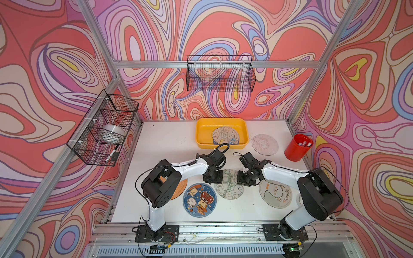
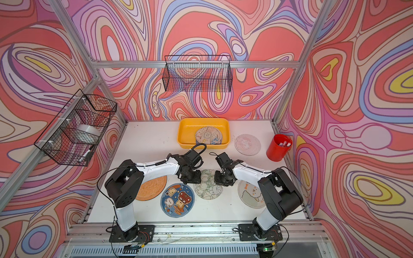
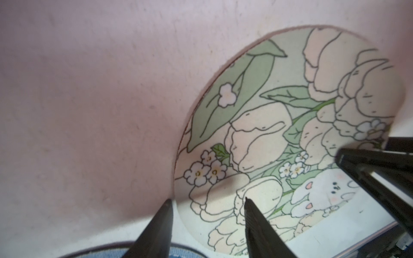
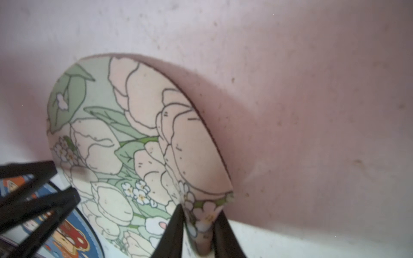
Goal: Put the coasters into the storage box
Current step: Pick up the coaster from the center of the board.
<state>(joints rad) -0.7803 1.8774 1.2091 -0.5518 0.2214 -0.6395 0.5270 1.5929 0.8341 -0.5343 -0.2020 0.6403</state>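
Pinching the right rim of the floral coaster [image 1: 229, 184], my right gripper [image 4: 199, 214] is closed on a small fold of it. That edge curls up off the table [image 1: 169, 143] while the rest lies flat at mid-table, well apart from the storage box [image 1: 221, 119] at the far side. My left gripper [image 3: 206, 201] stands with jaws apart, one finger on the coaster's left edge, the other on bare table. If that finger presses down as I lift, the thin fold may slip from my pinch. The bendy disc could also sag and drag the blue coaster [image 1: 199, 200] lying just near-left of it.
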